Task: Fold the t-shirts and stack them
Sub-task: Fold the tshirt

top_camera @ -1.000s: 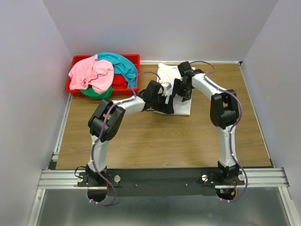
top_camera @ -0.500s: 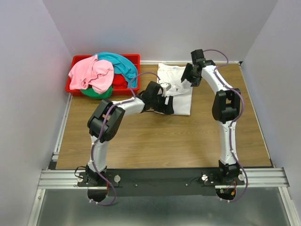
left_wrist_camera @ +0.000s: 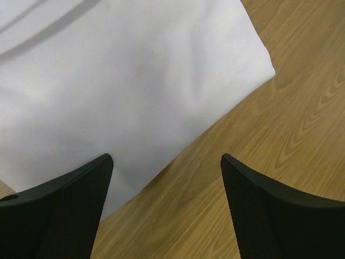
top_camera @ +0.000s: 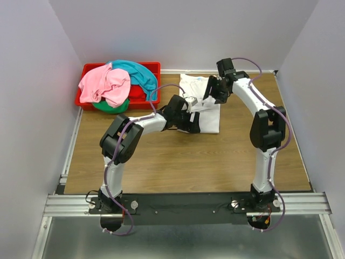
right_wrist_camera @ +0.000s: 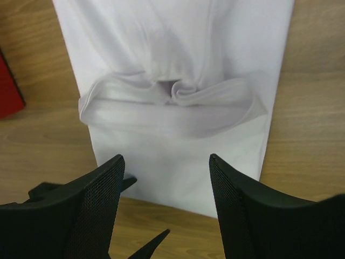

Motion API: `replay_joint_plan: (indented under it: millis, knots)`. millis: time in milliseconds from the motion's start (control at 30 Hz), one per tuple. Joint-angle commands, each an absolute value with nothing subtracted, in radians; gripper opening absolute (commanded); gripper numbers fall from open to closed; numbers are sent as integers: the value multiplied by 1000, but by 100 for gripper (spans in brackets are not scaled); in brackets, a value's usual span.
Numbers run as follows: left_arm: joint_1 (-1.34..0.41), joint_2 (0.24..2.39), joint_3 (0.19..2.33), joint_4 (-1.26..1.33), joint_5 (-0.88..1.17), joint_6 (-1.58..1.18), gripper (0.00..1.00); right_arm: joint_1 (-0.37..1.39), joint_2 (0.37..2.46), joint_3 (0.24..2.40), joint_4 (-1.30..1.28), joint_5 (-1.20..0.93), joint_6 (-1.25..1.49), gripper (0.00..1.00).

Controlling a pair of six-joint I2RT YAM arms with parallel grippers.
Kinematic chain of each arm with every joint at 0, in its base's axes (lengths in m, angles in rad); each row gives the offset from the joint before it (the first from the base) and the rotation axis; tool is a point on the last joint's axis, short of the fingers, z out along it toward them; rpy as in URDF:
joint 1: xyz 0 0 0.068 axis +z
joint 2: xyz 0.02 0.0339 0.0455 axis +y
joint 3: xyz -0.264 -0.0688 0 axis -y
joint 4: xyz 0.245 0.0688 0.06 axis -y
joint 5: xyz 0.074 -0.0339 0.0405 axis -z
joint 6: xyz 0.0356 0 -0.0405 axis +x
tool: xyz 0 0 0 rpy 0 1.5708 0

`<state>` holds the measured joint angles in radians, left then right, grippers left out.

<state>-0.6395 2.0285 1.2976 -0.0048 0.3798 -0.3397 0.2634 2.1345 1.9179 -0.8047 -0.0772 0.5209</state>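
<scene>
A white t-shirt (top_camera: pixel 210 120) lies partly folded on the table at the back middle, with a bunched fold (right_wrist_camera: pixel 172 97) across it. My left gripper (top_camera: pixel 192 123) hovers open over the shirt's near corner (left_wrist_camera: pixel 129 81); in its wrist view the left gripper (left_wrist_camera: pixel 167 157) has only cloth edge and wood between its fingers. Above the shirt's far part hangs my right gripper (top_camera: pixel 209 91), and in its own view the right gripper (right_wrist_camera: pixel 165 157) is open and holds nothing. Pink (top_camera: pixel 105 83), teal (top_camera: pixel 137 73), green (top_camera: pixel 110 107) and red (top_camera: pixel 138 95) t-shirts are heaped at the back left.
A red plastic bin (top_camera: pixel 87 69) holds the heap of shirts at the back left corner; its edge (right_wrist_camera: pixel 8 89) shows in the right wrist view. Grey walls close in the table on three sides. Bare wood (top_camera: pixel 188 162) stretches in front of the white shirt.
My right gripper has lifted off the white shirt and drawn back toward the far edge, its elbow swinging right. The left arm has stayed almost still.
</scene>
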Motion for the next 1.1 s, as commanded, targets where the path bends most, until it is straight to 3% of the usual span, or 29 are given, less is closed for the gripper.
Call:
replay_joint_plan:
  millis: [0, 367, 1067]
  knots:
    - [-652, 2034, 1252, -110, 385, -344, 89, 298, 2088, 1833, -805, -130, 506, 71]
    - [-657, 2017, 1252, -107, 377, -351, 89, 362, 2151, 1769, -792, -104, 514, 71]
    - [-663, 2008, 1236, -109, 379, -356, 89, 360, 2341, 2058, -793, 54, 531, 71]
